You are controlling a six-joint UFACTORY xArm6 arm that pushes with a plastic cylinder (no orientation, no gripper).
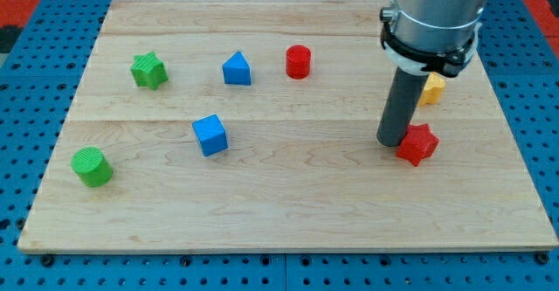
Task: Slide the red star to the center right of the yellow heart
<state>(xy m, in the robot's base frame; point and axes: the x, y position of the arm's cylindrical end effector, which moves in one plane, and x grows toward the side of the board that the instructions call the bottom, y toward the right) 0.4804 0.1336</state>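
Observation:
The red star (418,144) lies on the wooden board at the view's right, just below the middle. My tip (391,142) stands right against the star's left side, touching it or nearly so. The yellow heart (431,89) is just above the star, toward the view's top; the rod and the arm's grey body hide most of it, so only its right part shows.
A red cylinder (299,62), a blue triangular block (237,69) and a green star (149,71) sit along the upper part of the board. A blue cube (210,135) is left of centre. A green cylinder (92,167) is at the lower left.

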